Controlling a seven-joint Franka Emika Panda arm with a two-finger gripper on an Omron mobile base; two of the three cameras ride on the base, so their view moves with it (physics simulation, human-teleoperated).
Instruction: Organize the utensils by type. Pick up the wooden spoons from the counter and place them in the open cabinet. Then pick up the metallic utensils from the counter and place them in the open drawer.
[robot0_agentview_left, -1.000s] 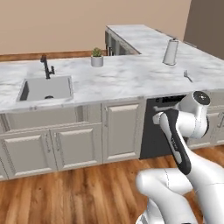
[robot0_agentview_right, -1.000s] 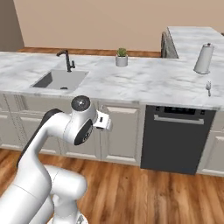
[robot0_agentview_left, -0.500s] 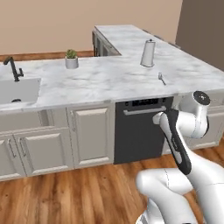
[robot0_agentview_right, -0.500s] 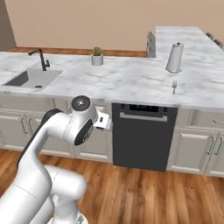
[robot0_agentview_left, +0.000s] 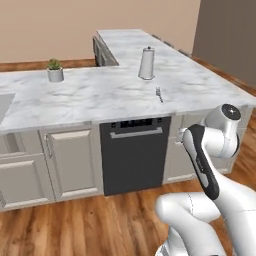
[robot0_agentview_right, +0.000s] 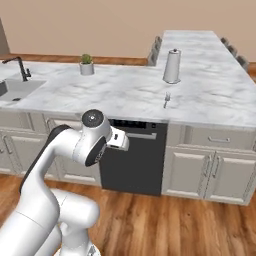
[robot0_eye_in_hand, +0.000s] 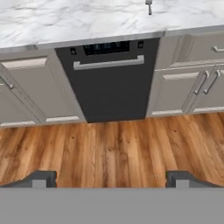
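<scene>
The fingers (robot0_eye_in_hand: 43, 178) stand spread wide, empty, above the wood floor (robot0_eye_in_hand: 113, 148), facing the dishwasher (robot0_eye_in_hand: 109, 83).

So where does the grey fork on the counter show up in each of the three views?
Left base view: fork right of centre, near the counter's front edge, just in front of the paper towel roll.
Right base view: fork right of centre, below the roll.
Hand view: fork at the top edge, cut off.
Shared landmark: the dishwasher, below and left of the fork.
</scene>
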